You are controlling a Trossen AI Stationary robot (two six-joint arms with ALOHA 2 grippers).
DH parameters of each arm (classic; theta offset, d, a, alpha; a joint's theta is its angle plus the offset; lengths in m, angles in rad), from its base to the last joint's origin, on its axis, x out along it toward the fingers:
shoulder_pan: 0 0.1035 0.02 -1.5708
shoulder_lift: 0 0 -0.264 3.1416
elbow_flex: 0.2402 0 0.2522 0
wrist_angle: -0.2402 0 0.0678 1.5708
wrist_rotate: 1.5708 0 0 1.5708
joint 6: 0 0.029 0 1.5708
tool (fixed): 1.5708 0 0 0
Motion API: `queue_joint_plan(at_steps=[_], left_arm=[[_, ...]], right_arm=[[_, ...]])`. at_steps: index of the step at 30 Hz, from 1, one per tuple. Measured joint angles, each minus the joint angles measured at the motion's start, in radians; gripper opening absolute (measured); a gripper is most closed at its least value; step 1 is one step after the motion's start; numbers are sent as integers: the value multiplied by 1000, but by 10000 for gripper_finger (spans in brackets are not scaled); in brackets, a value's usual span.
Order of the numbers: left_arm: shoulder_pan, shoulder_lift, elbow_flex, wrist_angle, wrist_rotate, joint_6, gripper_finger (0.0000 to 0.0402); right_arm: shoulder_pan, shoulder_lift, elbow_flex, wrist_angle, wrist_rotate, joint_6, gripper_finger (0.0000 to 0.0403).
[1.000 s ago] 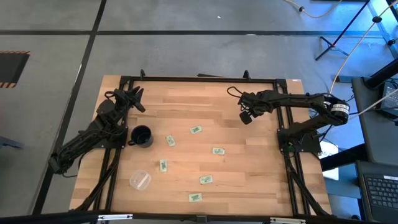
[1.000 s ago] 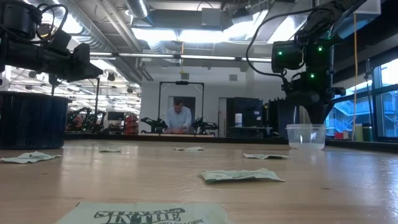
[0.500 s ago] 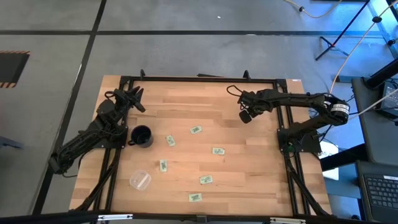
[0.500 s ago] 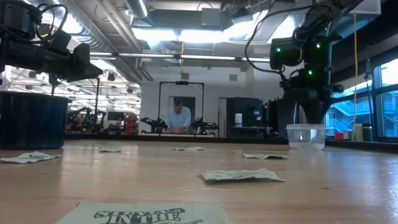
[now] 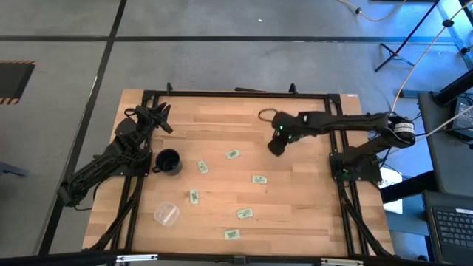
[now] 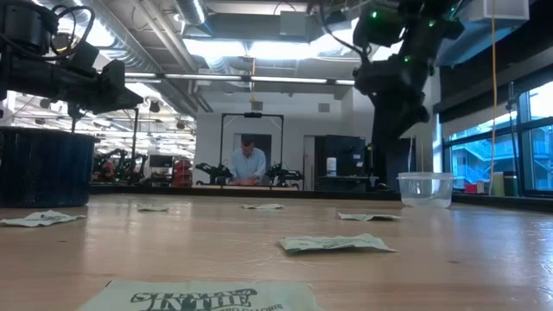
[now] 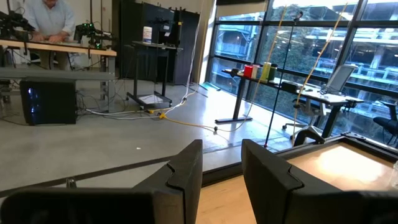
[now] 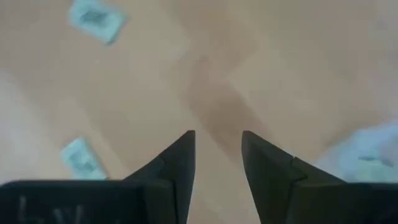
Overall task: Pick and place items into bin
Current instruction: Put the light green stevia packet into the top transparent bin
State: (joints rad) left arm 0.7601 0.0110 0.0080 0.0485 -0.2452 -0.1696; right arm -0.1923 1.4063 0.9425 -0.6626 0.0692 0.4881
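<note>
The right arm has swung from the right edge toward the middle of the surface (image 5: 295, 192). Its pincer (image 5: 274, 147) hangs just right of centre, open and empty, likely reaching for a packet. Six packets (image 5: 233, 154) lie mid-frame; the cup (image 5: 168, 161) stands left. The left pincer (image 5: 159, 118), upper left, waits open, empty.

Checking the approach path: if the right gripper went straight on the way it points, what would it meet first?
Probably bare wood: the right gripper points down at the table, with nothing between its open fingers; the packets lie off to the side.
</note>
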Motion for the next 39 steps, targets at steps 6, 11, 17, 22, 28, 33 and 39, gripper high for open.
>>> queue_joint_plan(at_steps=[6, 11, 17, 22, 28, 33, 39], left_arm=[[0, 0, 0, 0, 0, 0, 106], [0, 0, 0, 0, 0, 0, 106], [0, 0, 0, 0, 0, 0, 106], [0, 0, 0, 0, 0, 0, 106], [0, 1, 0, 0, 0, 0, 106], [0, 3, 0, 0, 0, 0, 106], [0, 7, 0, 1, 0, 0, 106]], right_arm=[[161, 0, -45, 125, -2, -104, 134], [266, 0, -71, 268, -5, -154, 134], [332, 1, -129, 299, 23, -152, 134], [354, 18, -220, 448, 27, -179, 134], [362, 28, -337, 648, 3, -183, 134], [364, 74, -404, 816, -19, -208, 134], [388, 190, -391, 866, -19, -262, 134]])
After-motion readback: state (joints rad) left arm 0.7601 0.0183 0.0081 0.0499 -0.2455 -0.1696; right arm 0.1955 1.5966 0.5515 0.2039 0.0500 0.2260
